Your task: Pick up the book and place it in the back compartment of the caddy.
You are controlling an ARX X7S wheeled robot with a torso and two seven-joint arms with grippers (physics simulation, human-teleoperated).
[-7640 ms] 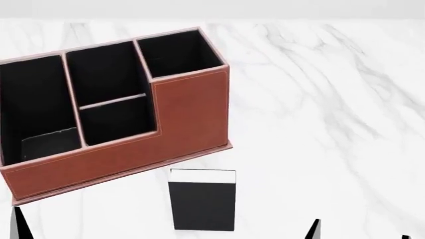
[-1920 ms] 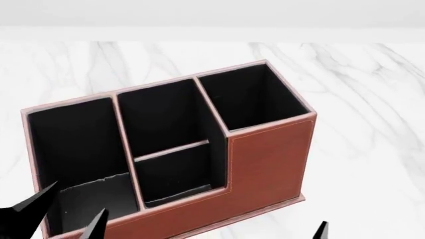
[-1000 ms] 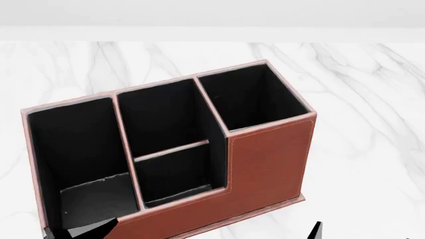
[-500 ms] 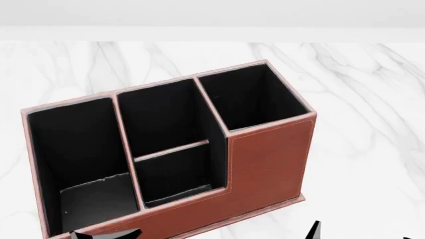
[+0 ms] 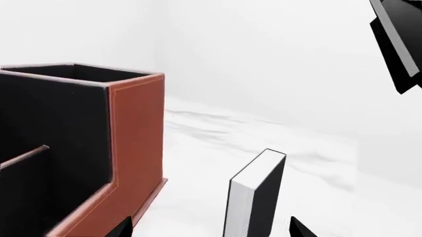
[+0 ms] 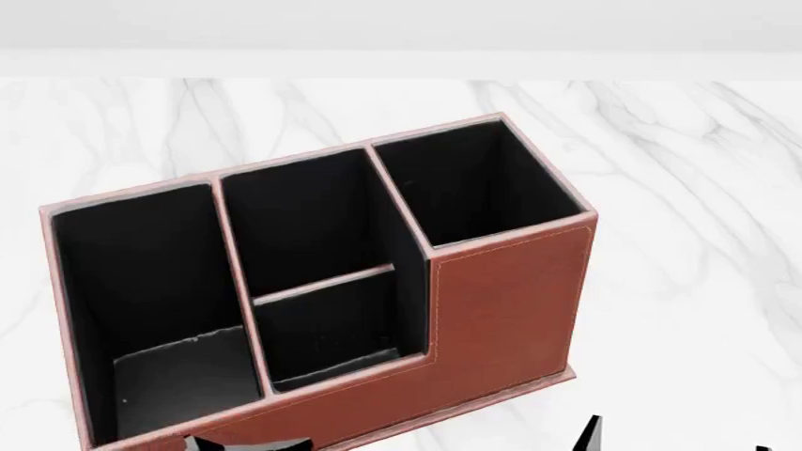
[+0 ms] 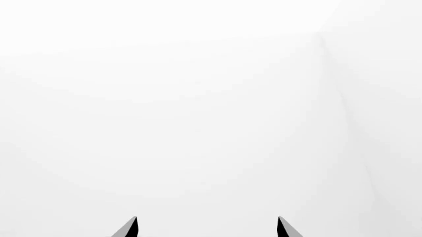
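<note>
Head view shows the marble table point(image 6: 701, 188) filling the frame, and on it the caddy point(image 6: 508, 310), reddish-brown with black lining, standing from 9 o'clock to the centre. Its four pockets are all empty of the book. The front compartment point(image 6: 332, 343) — the small, roughly square pocket behind the lowest wall — sits near 6 o'clock of the caddy's middle section.

Compared with half a second ago, the dark shape of the left gripper point(image 6: 251, 443) at the bottom edge has slid toward 3 o'clock, along the caddy's front wall. Two seconds ago it was higher, over the leftmost pocket. I judge that the left arm is descending and moving across to reach the book, so the pick-up is not yet done.

Left wrist view gives the book point(image 5: 257, 197): it stands upright on the table, black cover and white page edges, just beside the caddy's tall corner but apart from it. The two tips of the left gripper point(image 5: 211, 228) show at the lower edge, spread wide, one on each side of the book — nothing is held.

Right wrist view shows only white background and the right gripper point(image 7: 207, 228), its tips also wide apart and empty.
</note>
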